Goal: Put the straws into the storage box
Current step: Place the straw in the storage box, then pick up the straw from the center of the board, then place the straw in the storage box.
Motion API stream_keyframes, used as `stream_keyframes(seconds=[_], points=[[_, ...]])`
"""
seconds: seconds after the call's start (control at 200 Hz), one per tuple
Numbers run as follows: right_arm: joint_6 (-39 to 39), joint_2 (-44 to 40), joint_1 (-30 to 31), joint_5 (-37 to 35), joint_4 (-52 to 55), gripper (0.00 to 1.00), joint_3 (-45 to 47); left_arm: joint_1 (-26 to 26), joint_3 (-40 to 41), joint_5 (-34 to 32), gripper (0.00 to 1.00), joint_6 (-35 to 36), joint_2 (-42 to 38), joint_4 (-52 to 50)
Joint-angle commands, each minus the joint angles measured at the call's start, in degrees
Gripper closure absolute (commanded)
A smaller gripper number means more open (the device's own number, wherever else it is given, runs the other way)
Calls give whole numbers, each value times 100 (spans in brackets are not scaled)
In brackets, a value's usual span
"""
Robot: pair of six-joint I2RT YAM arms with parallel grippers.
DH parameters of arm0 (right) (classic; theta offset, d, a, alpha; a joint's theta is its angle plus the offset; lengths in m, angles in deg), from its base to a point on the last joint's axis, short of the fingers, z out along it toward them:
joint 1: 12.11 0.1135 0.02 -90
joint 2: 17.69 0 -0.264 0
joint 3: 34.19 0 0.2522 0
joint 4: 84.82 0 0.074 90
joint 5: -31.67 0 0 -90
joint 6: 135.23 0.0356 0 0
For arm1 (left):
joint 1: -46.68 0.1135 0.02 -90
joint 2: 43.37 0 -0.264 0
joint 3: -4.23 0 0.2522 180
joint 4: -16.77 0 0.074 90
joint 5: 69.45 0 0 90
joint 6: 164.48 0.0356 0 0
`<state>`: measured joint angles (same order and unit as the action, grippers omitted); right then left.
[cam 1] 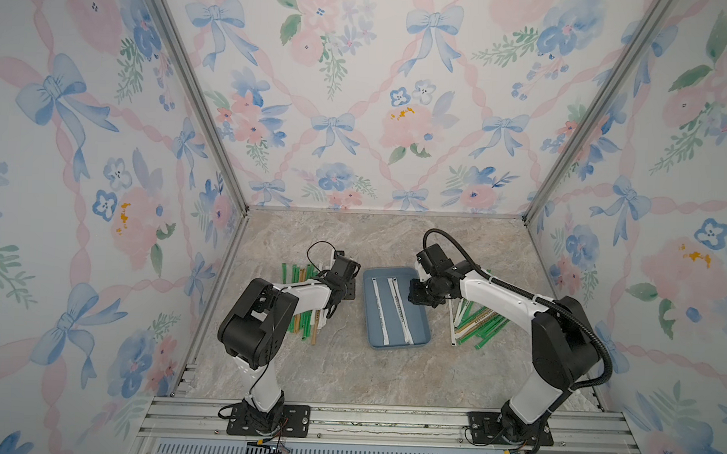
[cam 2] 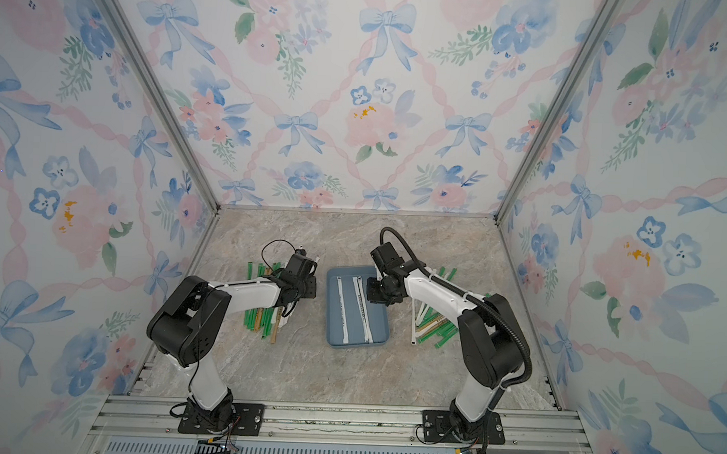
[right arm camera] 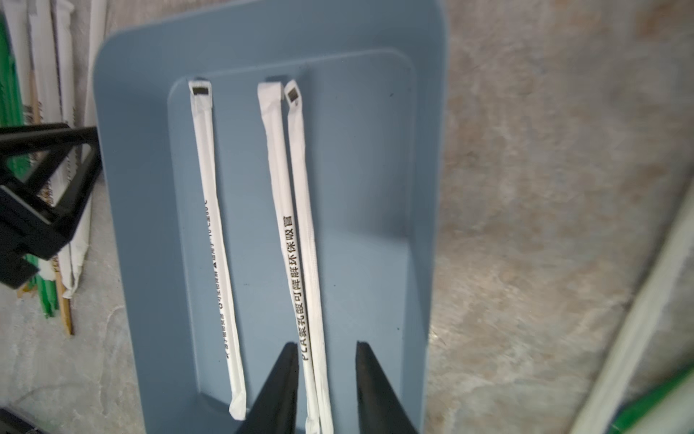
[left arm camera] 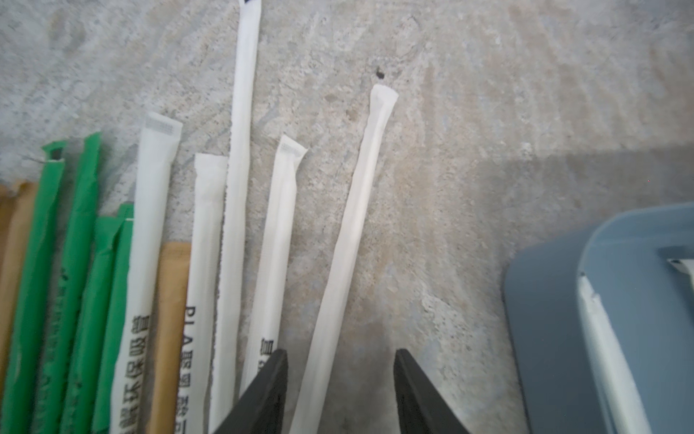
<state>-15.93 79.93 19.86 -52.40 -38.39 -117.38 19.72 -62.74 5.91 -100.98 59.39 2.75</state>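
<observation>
Three white straws [right arm camera: 289, 240] lie lengthwise on the floor of the storage box [cam 1: 418, 325], one alone and two touching side by side. The right gripper [right arm camera: 325, 370] hangs over the right side of the box with its jaws apart, clamping nothing. Left of the box, the left gripper [left arm camera: 340, 372] is also parted, straddling a lone white straw [left arm camera: 356, 225] on the table [cam 1: 348, 373], and heaps of green, white and tan straws flank the box on its left [cam 1: 306, 330] and right [cam 1: 479, 327].

Blue-grey storage box [right arm camera: 356, 150], white black-printed straws [right arm camera: 287, 225]
</observation>
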Motion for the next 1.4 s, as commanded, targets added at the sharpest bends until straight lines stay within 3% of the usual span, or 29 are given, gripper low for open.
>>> stream_keyframes(seconds=[0.0,0.18,0.585,0.805,0.97,1.165,1.395], points=[[-222,-249,-303,-343,320,74,202,36,-146,-111,53,146,205,-167],[-415,-669,-746,-557,398,74,523,40,-151,-94,63,150,327,-168],[-581,-587,-1184,-677,312,70,874,33,-99,118,100,16,187,-168],[-566,-534,-1239,-690,208,70,925,-86,-98,420,100,-298,-482,-168],[-553,-508,-1237,-707,126,70,962,-651,-109,615,100,-672,-856,-151],[-566,-421,-1254,-751,63,70,982,-1439,-102,865,100,-1389,-685,-140],[-652,-315,-1279,-777,0,70,984,-1705,35,868,100,-2000,-441,-116]])
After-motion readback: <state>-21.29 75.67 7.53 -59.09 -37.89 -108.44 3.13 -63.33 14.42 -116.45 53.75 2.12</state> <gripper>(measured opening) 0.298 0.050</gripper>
